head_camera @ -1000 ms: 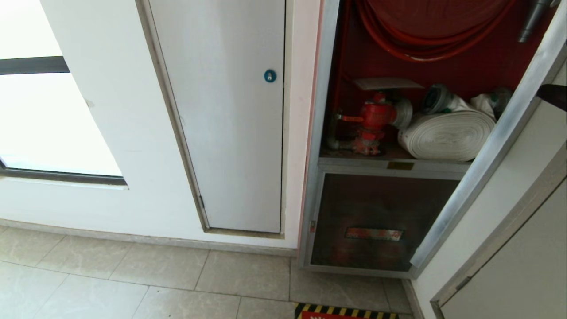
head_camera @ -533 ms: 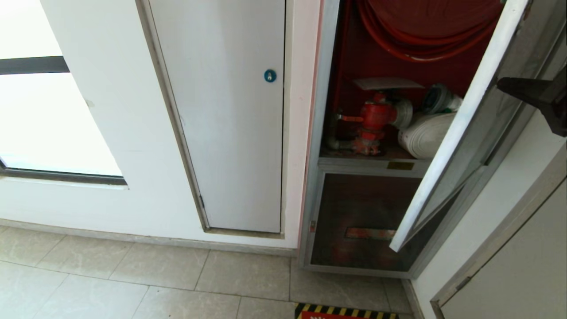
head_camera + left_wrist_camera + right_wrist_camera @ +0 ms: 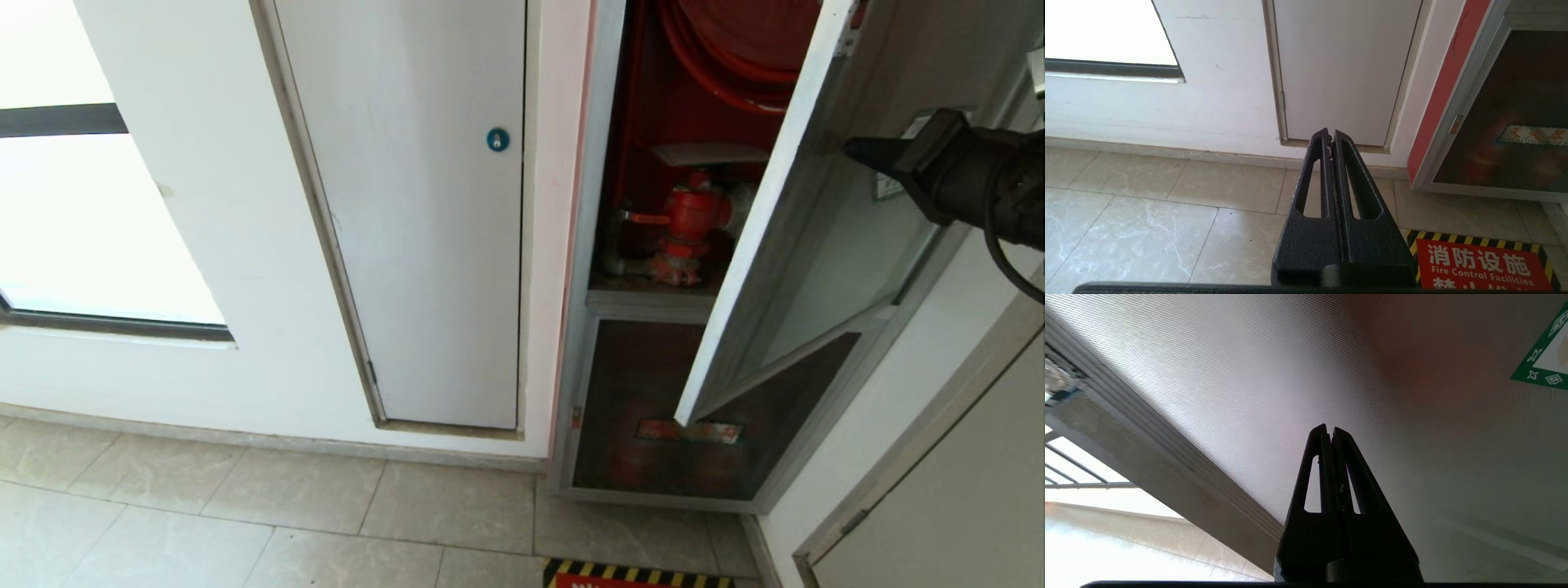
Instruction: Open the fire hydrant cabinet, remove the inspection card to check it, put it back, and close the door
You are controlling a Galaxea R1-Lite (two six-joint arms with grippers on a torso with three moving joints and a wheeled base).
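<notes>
door (image 3: 824, 245): half-shut, at 2 o'clock
right end effector (image 3: 853, 149): closed, empty, against the glass
me: I'd push steadily (near the free edge)

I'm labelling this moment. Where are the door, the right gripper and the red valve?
door (image 3: 759, 204): head view, white edge.
right gripper (image 3: 857, 149): head view, shut tip.
red valve (image 3: 692, 214): head view, body.

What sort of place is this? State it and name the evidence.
Probably a corridor or service area in a public building: a fire hydrant cabinet set into the wall, a red hydrant valve inside, and a "Fire Control Facilities" floor marking.
</notes>
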